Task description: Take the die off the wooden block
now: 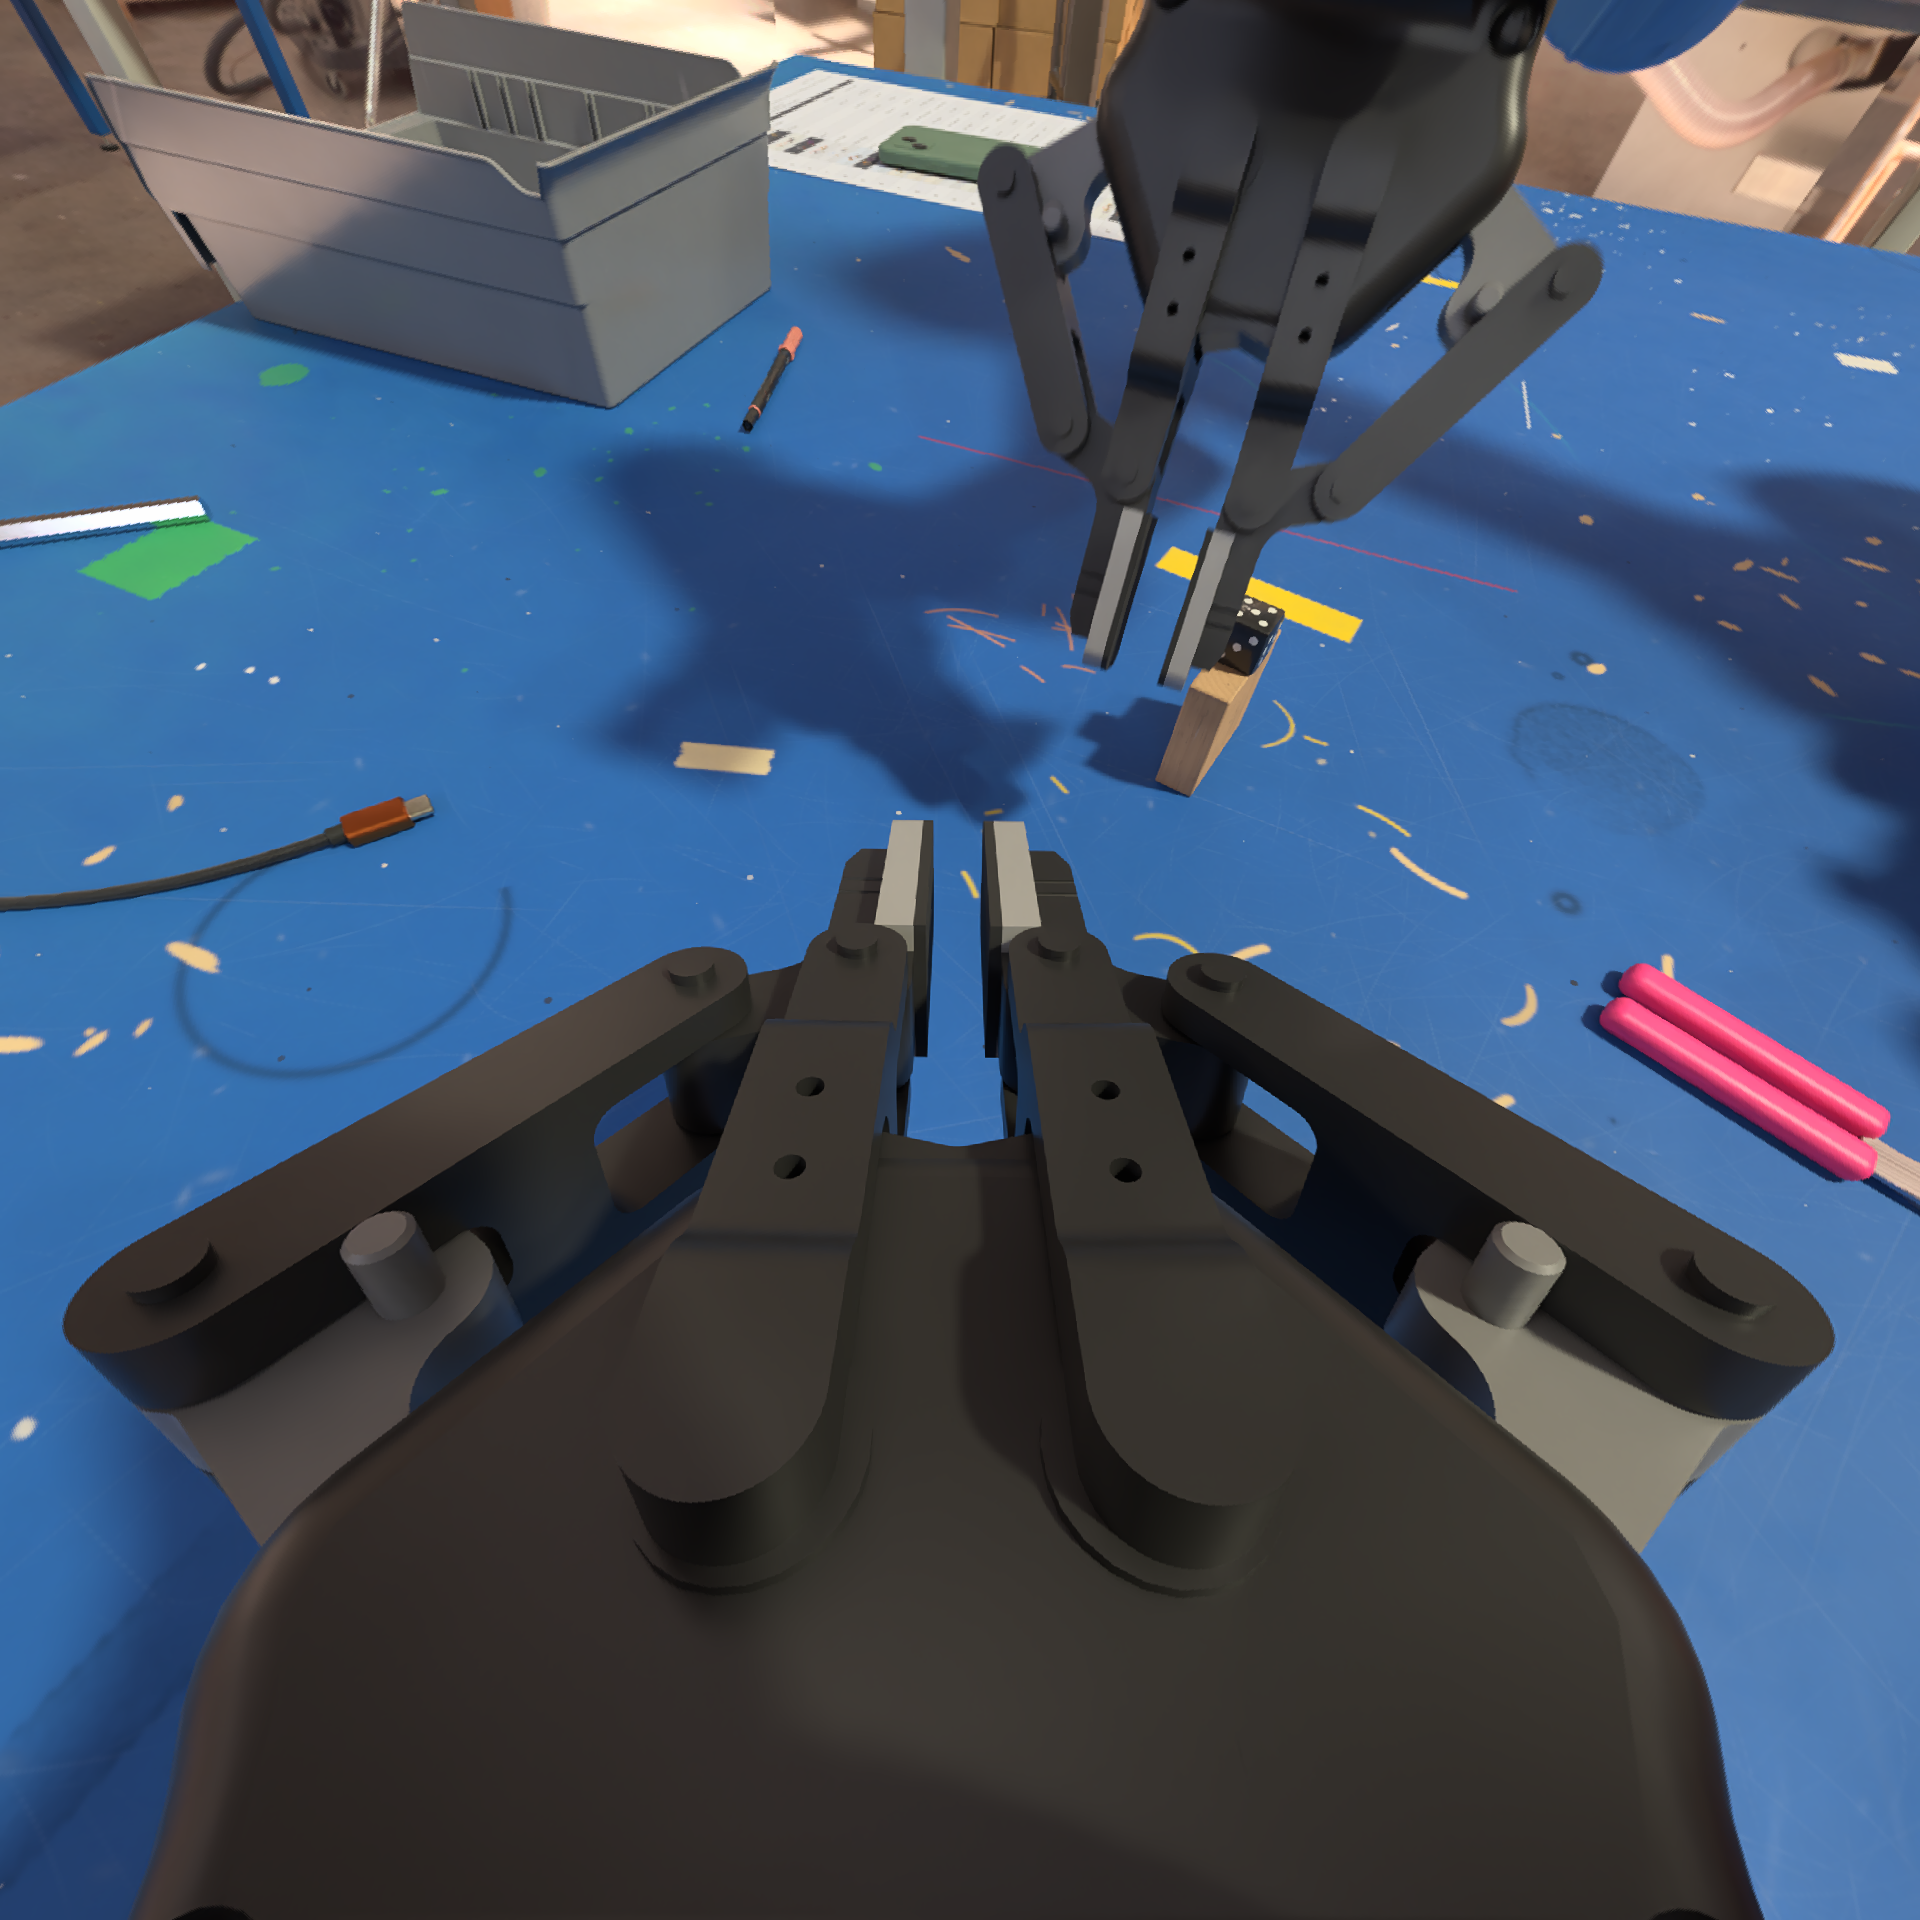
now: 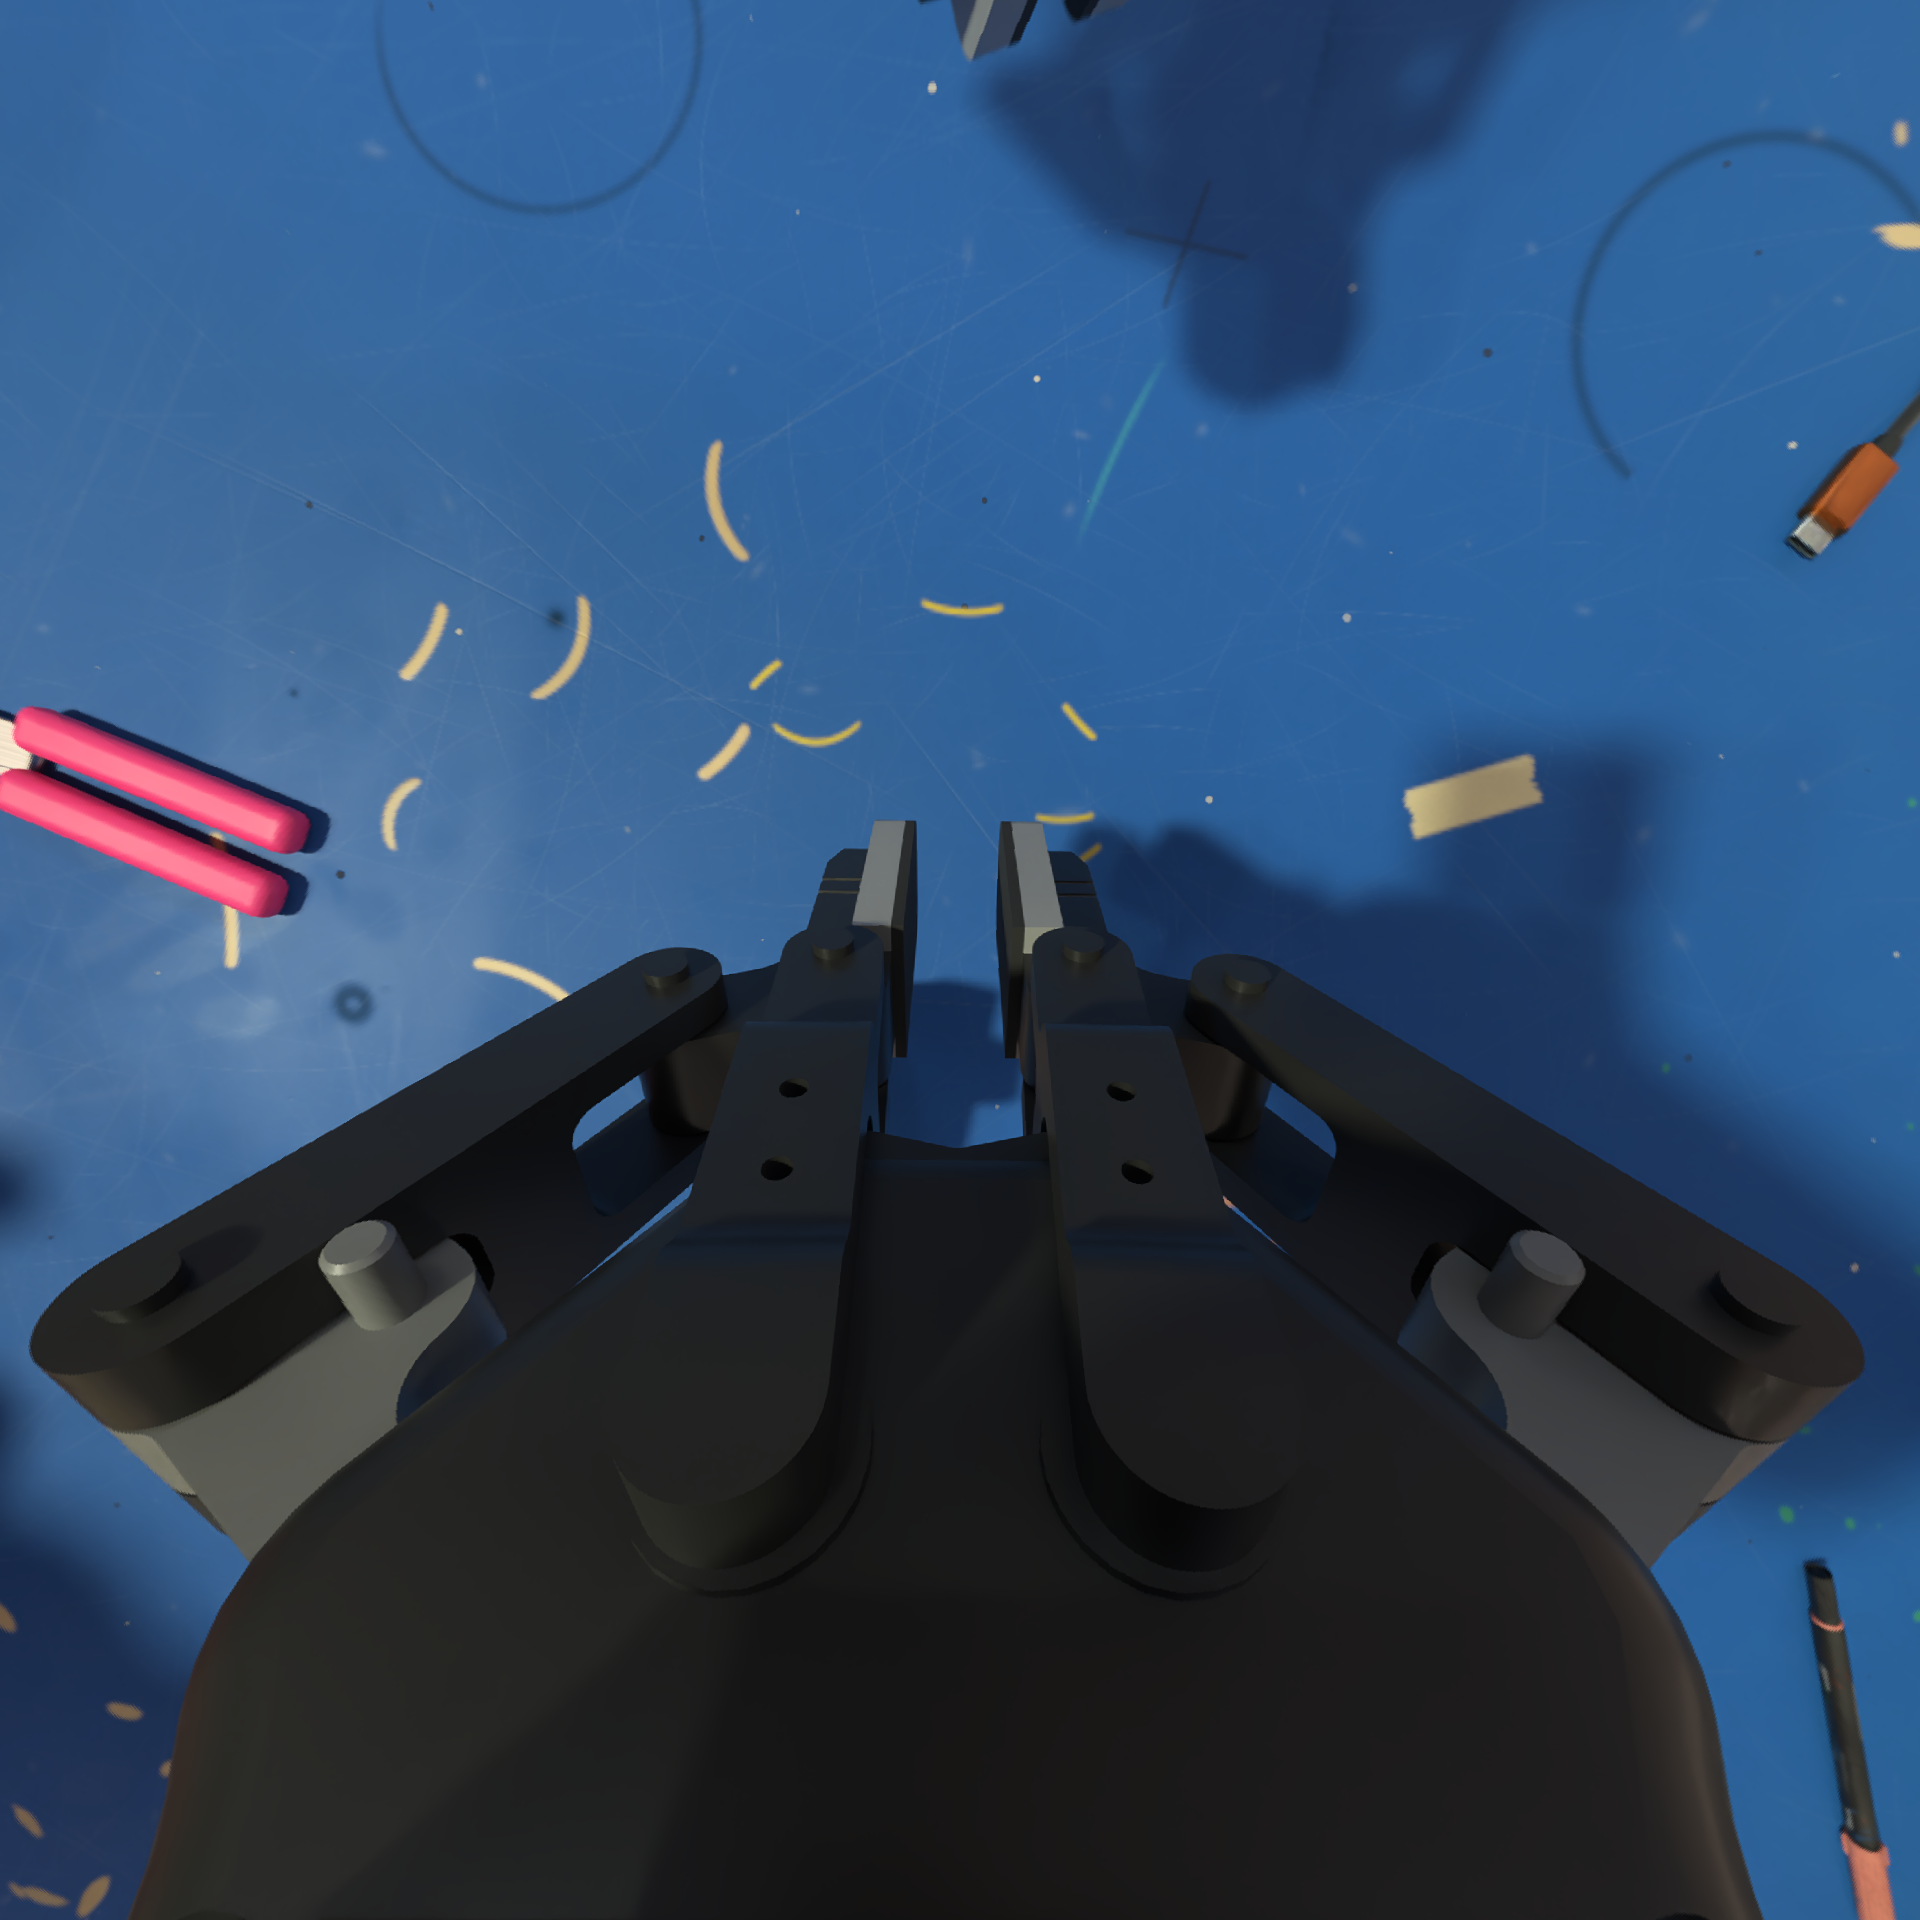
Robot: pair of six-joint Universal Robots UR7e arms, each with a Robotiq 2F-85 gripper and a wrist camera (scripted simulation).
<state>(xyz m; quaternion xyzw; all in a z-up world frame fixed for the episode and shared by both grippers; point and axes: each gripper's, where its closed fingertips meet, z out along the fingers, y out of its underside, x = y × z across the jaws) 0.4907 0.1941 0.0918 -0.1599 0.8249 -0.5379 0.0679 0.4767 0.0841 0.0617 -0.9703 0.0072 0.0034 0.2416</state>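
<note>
A black die (image 1: 1252,632) with white dots sits on top of a small wooden block (image 1: 1205,732) that stands on the blue table (image 1: 520,675). My right gripper (image 1: 1138,660) hangs tips-down just left of the die. Its jaws are nearly together with nothing between them, and one finger (image 1: 1195,613) is right beside the die. In the right wrist view this gripper (image 2: 956,831) shows a narrow empty gap, and the die and block are hidden. My left gripper (image 1: 956,831) is shut and empty, low over the table in front of the block.
A grey bin (image 1: 447,229) stands at the back left with a pen (image 1: 771,379) near it. A cable with an orange plug (image 1: 379,819) lies at the left. Pink-handled tools (image 1: 1745,1070) lie at the right. A green phone (image 1: 935,151) rests on paper at the back.
</note>
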